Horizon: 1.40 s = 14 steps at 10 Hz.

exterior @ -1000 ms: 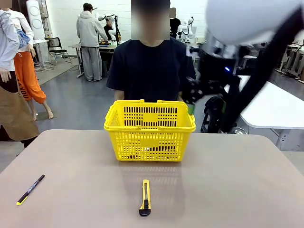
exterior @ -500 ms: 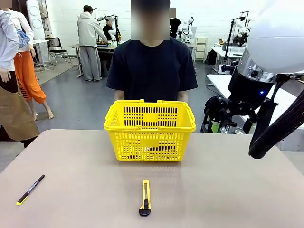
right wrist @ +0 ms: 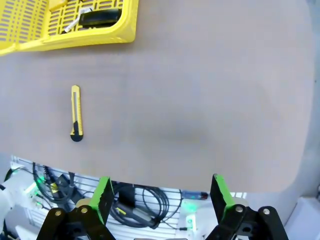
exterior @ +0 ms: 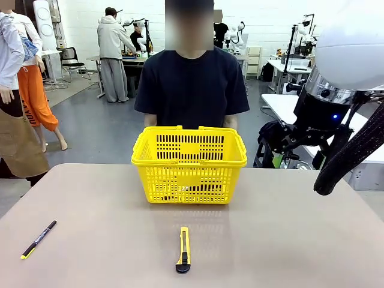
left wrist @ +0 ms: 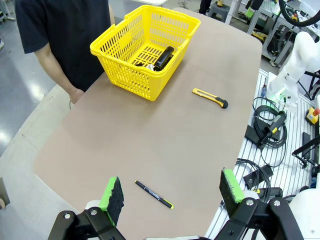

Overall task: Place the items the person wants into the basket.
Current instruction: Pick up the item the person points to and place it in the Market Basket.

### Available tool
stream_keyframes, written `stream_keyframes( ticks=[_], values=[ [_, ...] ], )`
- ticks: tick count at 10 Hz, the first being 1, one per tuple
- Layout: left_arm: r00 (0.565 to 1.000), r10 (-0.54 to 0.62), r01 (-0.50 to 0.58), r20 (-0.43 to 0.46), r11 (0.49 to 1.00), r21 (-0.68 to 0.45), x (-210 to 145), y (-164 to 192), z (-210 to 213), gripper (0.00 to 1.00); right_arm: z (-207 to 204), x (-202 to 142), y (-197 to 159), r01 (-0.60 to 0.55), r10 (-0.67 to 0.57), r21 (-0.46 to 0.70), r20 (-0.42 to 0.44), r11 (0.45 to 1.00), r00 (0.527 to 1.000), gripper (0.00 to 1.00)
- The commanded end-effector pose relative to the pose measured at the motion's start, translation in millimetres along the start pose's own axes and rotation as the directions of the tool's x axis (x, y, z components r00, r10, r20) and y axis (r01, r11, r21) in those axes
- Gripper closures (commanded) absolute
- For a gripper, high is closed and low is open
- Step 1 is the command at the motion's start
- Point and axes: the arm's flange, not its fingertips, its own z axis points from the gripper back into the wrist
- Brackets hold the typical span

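Both grippers hang wide open and empty above the table: the left gripper (left wrist: 170, 192) looks down on the thin black pen (left wrist: 153, 194), well apart from the basket (left wrist: 120, 47), and the right gripper (right wrist: 161, 196) is to the right of the basket (right wrist: 120, 34). Inside the basket lie the black stapler (left wrist: 163, 57) and, beside it, the white-and-black marker (right wrist: 78, 20); the tape measure I cannot make out. The stapler looks rigid and fairly heavy, best pinched across its narrow body near the middle, while the marker is light, smooth and apt to roll.

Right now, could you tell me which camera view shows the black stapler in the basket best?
The left wrist view: the black stapler lies unobstructed inside the basket. The right wrist view catches it at the top edge; the front view hides it behind the basket's slotted wall.
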Motion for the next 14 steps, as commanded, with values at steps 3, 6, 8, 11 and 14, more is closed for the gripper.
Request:
stream_keyframes(
  ticks=[3,6,8,11,14],
  values=[
    [1.000,-0.015,0.015,0.003,1.000,-0.008,-0.6,-0.1,0.5,0.00,0.8,-1.3,1.6,-0.010,0.010,0.009,0.008,1.000,1.000,0.00],
    [1.000,-0.015,0.015,0.003,1.000,-0.008,-0.6,-0.1,0.5,0.00,0.8,-1.3,1.6,-0.010,0.010,0.009,0.008,1.000,1.000,0.00],
    [1.000,-0.015,0.015,0.003,1.000,-0.008,-0.6,-0.1,0.5,0.00,0.8,-1.3,1.6,-0.010,0.010,0.009,0.008,1.000,1.000,0.00],
    [1.000,-0.015,0.015,0.003,1.000,-0.008,-0.6,-0.1,0.5,0.00,0.8,-1.3,1.6,-0.010,0.010,0.009,0.008,1.000,1.000,0.00],
    [1.000,-0.015,0.015,0.003,1.000,-0.008,-0.6,-0.1,0.5,0.00,0.8,-1.3,1.6,-0.010,0.010,0.009,0.008,1.000,1.000,0.00]
  ],
)
